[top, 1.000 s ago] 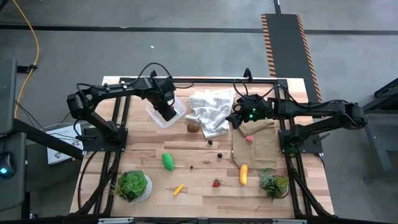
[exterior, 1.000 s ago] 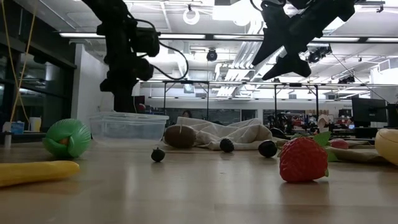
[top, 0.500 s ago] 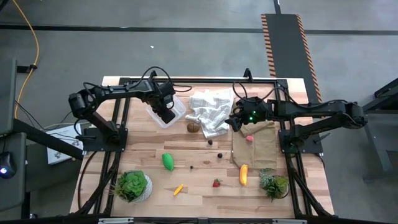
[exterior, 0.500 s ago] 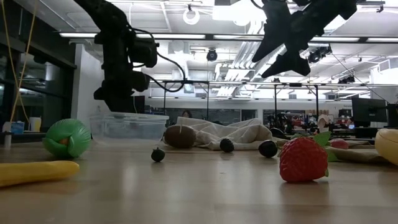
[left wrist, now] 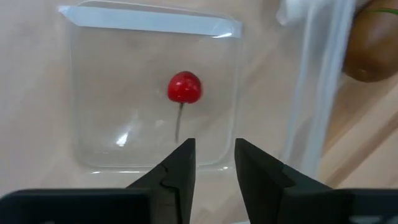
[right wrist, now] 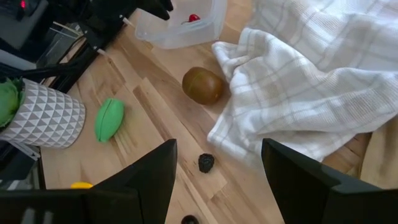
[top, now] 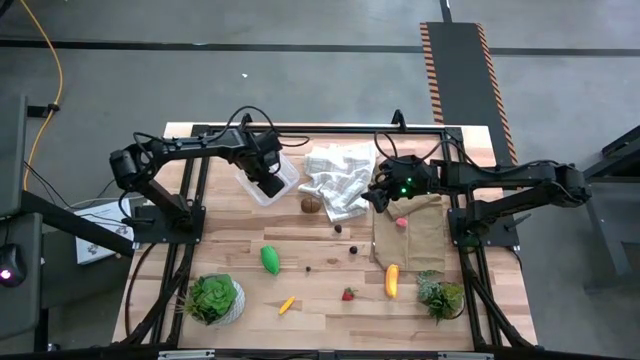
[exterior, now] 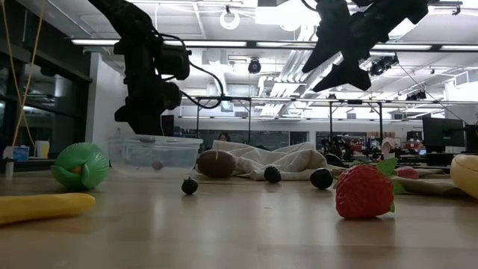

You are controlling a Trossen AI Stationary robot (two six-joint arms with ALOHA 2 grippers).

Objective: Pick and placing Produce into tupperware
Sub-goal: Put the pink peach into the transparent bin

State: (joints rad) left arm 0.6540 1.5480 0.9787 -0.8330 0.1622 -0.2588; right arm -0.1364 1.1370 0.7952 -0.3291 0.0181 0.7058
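The clear tupperware (left wrist: 155, 22) stands at the table's far left (top: 285, 183). A red cherry (left wrist: 185, 87) with a thin stem lies on its floor, also seen in the low view (exterior: 157, 164). My left gripper (left wrist: 214, 165) hangs just above the tupperware, pointing down, open by a narrow gap with nothing between its fingers. My right gripper (right wrist: 217, 168) hovers open above the white checked cloth (top: 340, 178), holding nothing. A brown kiwi (top: 312, 205), a green oval (top: 270, 259), a strawberry (top: 348, 294) and yellow pieces (top: 392, 280) lie on the table.
Two potted plants (top: 213, 298) (top: 440, 295) stand near the front edge. A brown paper sheet (top: 410, 235) with a small red piece (top: 401, 222) lies at the right. Small dark berries (top: 353, 251) are scattered mid-table. Black frame posts flank the table.
My left gripper has let go of the red cherry over the tupperware. The cherry, absent from the container in the earlier low views, now lies on its floor.
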